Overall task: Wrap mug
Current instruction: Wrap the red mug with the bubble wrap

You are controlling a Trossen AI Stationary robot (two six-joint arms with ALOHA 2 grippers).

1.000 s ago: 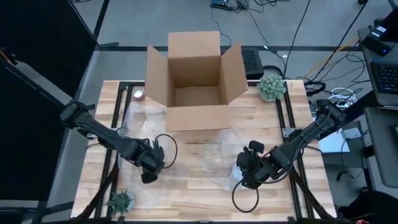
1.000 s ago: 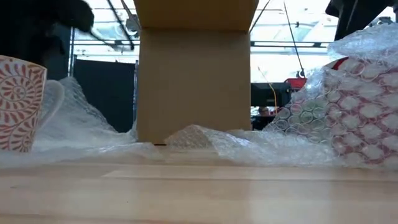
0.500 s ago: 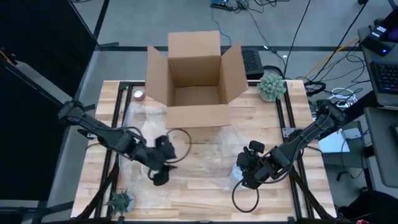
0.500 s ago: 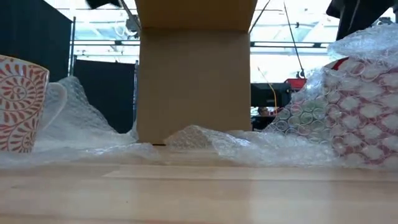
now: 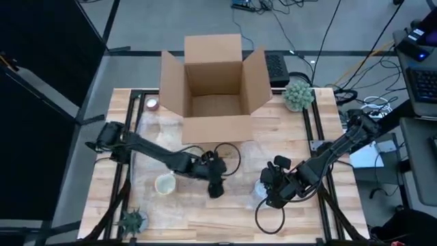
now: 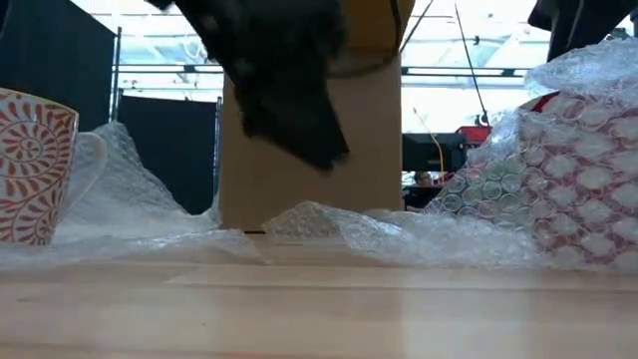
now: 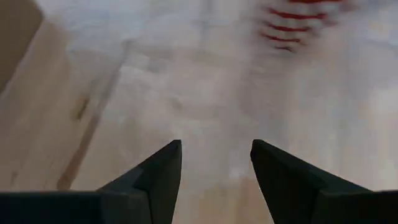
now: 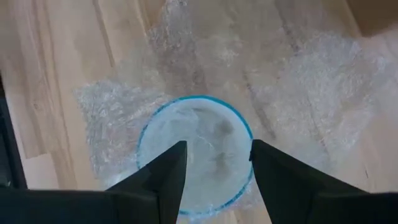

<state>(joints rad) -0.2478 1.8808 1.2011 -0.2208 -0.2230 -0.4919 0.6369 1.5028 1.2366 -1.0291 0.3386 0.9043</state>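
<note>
The left gripper (image 5: 216, 186) hung mid-table, fingers apart and empty, over the clear bubble wrap sheet (image 5: 235, 164). The right gripper (image 5: 268, 193) sat with fingers spread around the blue-rimmed mug already half swaddled in wrap (image 8: 194, 152). A good move was probably to catch a loose wrap edge and fold it over. The red-patterned white mug (image 6: 35, 165) stood apart; the open cardboard box (image 5: 214, 85) closed off the far side.

The box (image 5: 215, 89) stands at the table's (image 5: 328, 219) back edge, a mug (image 5: 164, 184) front-left, bubble wrap (image 5: 235, 164) between.
</note>
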